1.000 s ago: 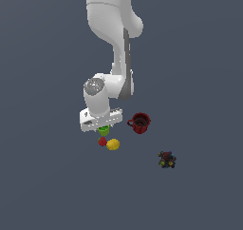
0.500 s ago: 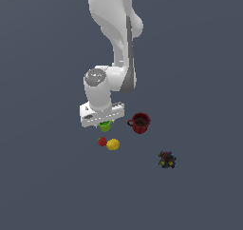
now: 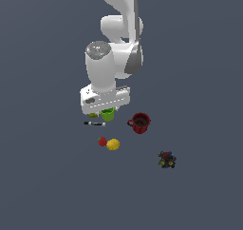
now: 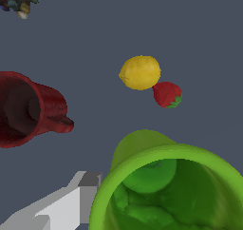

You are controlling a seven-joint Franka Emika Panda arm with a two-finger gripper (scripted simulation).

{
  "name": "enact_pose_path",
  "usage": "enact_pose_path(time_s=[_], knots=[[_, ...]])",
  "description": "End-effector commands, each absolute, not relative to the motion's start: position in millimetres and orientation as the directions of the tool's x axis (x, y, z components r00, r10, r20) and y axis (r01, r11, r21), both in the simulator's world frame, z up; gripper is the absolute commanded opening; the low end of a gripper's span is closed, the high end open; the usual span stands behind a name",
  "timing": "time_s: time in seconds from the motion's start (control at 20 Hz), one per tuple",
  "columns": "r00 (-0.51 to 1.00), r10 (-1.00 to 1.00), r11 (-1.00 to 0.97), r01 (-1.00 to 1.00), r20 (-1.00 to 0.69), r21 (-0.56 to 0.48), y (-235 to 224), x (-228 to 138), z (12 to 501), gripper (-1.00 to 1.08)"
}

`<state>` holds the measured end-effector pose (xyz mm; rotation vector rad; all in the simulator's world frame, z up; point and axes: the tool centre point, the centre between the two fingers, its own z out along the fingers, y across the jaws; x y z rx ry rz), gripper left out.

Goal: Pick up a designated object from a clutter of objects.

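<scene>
1. Small bright green tapered plastic cup point(image 3: 108, 114) sits centre-left of the exterior view, partly hidden under the white tool point(image 3: 105, 111); can't tell if the tool is clenched.
2. Dark red handled mug point(image 3: 140, 122) just right of the cup.
3. Yellow lemon point(image 3: 113, 144) touches red strawberry point(image 3: 102, 141), lower down.
4. Black marker point(image 3: 94, 124) lies left of the cup.
5. Dark multicoloured toy point(image 3: 166, 159) sits lower right, well apart.

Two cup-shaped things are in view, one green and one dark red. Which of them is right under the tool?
The green cup: it sits beneath the tool and fills the lower right of the wrist view. The red mug, with a handle, stands apart toward the exterior view's right.
</scene>
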<state>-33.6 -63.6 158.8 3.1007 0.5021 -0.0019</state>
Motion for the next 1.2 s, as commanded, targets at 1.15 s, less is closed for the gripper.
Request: enact_pose_path(time_s=[1.15], knots=[[0.948, 0.317, -0.948, 0.317, 0.000, 0.001, -5, -63, 391, -1.00]])
